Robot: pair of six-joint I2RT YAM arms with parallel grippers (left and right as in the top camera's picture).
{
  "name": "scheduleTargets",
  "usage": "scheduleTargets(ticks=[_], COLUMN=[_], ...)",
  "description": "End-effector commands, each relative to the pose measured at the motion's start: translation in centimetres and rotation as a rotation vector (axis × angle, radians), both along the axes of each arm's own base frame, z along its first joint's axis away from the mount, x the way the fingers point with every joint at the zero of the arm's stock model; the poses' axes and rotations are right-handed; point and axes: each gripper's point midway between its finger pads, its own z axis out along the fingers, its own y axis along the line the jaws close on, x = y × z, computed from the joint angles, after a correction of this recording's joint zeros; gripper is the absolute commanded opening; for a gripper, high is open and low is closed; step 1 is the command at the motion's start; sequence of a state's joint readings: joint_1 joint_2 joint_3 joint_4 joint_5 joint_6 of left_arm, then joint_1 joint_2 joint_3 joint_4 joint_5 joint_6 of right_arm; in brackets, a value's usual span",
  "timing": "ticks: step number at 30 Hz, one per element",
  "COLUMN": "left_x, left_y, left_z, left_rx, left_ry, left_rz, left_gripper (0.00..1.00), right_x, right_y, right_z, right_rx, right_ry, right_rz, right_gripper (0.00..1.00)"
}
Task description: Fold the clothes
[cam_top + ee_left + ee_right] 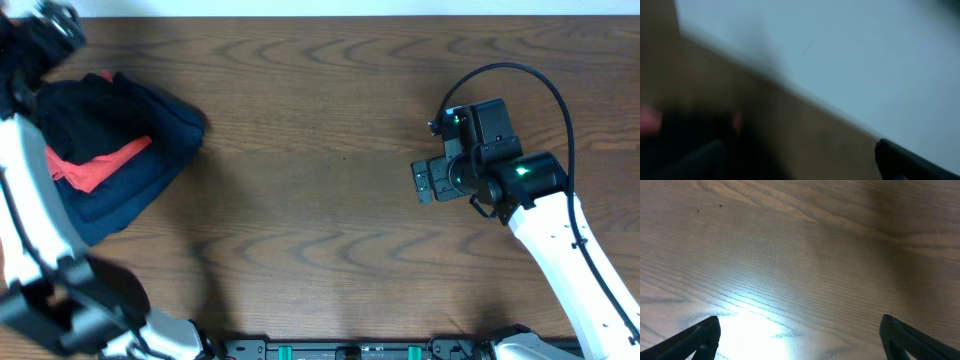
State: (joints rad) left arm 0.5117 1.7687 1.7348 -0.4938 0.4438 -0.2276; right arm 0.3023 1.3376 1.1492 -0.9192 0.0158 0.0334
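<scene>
While the black T-shirt (82, 115) lies bunched on the pile (130, 190), all folding is judged outstanding. Right claw (800, 325): spread, above counter (330, 120). Left claw (50, 28): spread.

We see a brown desk (330, 120) with wavy wood grain. A coral-red garment (100, 165) shows between a black shirt (85, 115) and a navy garment (130, 195). The right arm (570, 260) is white, its head black with a green light (522, 172).
</scene>
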Motion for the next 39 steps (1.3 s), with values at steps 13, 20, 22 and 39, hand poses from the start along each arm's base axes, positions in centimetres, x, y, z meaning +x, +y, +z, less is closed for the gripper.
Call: scheduleTargets(ticks=[13,20,22,39], left_x=[-4.5,-1.8,-1.0,-2.9], left_y=[5.5,3.1,0.8,-28.8], left_z=[-24.7,-17.1,-13.6,-11.6], left_rx=[-0.378,-0.345,-0.346,0.349], left_ry=[0.518,0.306,0.230,0.494], left_rz=[0.133,-0.038,-0.114,-0.607], left_gripper=[1.00,0.98,0.98,0.98], right_x=[-0.4,0.0,0.4,9.6], right_y=[-0.5,-0.4,-0.3,-8.3], right_z=[0.1,0.2,0.5,3.4], right_rx=[-0.016,-0.011,-0.005,0.110], right_ry=[0.012,-0.004,-0.023,-0.312], right_rz=[-0.001,-0.002,-0.003,-0.256], right_gripper=[0.99,0.99,0.99,0.99])
